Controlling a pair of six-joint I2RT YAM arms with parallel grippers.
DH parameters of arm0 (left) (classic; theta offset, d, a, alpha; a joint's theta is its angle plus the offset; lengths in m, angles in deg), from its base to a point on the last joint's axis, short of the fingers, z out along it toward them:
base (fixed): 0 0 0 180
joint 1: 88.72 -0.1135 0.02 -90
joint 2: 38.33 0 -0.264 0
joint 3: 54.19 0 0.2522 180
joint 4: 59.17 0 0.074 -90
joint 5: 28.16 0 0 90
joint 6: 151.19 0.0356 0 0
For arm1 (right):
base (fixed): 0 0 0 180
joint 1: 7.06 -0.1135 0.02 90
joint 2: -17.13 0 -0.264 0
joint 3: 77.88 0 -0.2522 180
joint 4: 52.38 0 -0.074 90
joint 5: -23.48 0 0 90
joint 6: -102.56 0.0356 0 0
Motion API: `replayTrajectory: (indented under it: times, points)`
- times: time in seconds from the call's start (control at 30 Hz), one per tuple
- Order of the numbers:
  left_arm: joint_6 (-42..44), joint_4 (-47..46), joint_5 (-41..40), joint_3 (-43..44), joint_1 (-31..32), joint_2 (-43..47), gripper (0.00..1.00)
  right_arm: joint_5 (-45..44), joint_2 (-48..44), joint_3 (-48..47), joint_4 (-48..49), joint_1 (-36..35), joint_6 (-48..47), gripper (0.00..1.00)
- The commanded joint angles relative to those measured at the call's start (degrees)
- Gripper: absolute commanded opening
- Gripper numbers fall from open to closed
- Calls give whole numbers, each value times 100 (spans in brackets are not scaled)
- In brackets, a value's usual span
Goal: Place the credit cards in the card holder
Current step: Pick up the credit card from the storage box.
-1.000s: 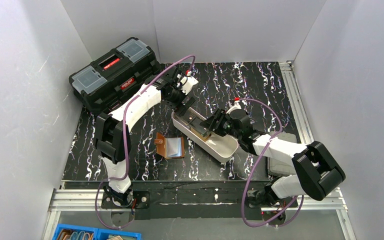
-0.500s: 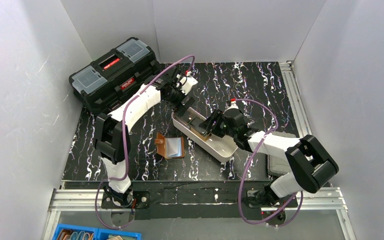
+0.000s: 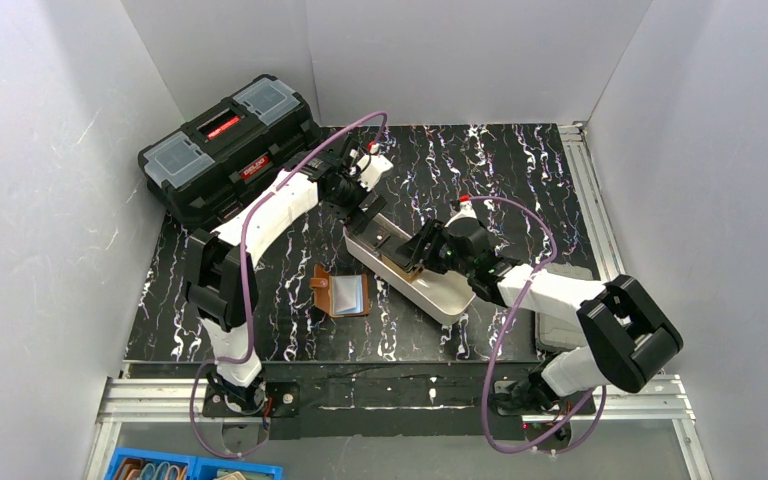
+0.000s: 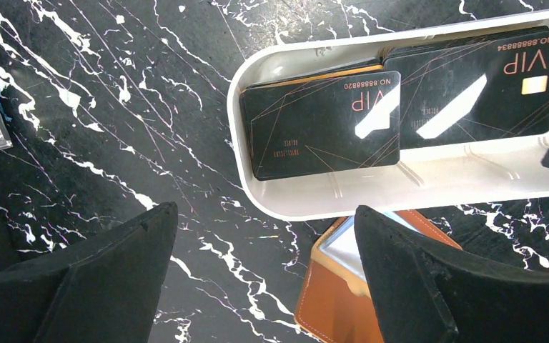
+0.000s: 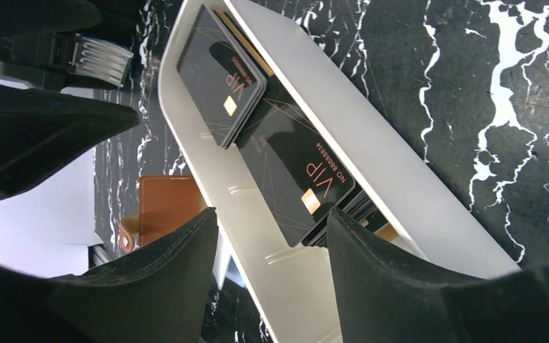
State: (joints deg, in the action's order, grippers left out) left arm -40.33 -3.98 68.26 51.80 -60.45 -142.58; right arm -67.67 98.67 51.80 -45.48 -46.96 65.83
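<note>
Black credit cards printed "VIP" lie in two stacks inside a long white tray (image 3: pixel 446 297); one stack (image 4: pixel 322 121) is at the tray's rounded end and the other (image 4: pixel 472 86) beside it. In the right wrist view they are the far stack (image 5: pixel 221 78) and the near stack (image 5: pixel 300 164). The brown card holder (image 3: pixel 345 293) lies open on the table just left of the tray, its corner (image 4: pixel 336 300) showing. My left gripper (image 4: pixel 264 211) hovers open above the tray's far end with nothing in it. My right gripper (image 5: pixel 271 214) is open over the tray's middle, one finger above the near stack, holding nothing.
A black toolbox (image 3: pixel 230 145) stands at the back left corner. White walls enclose the black marbled table (image 3: pixel 480 160). A blue bin (image 3: pixel 175 468) sits below the front rail, and a grey pad (image 3: pixel 565 330) lies under the right arm.
My right gripper has crept a little left along the tray and its elbow has shifted. The left gripper has barely moved. The cards and the card holder lie as before.
</note>
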Motion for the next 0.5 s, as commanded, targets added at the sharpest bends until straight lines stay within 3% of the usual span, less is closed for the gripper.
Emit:
replayTrajectory:
  times: [0.0,0.3,0.47]
  points:
    - [42,85,-17,-99,-32,360,93,-26,-338,-170,567,-77,-135,64]
    - [14,58,9,-117,-41,395,93,72,-214,-182,761,-78,-92,63]
    - [8,58,18,-150,-65,429,93,481,-106,-218,1412,-79,-151,62]
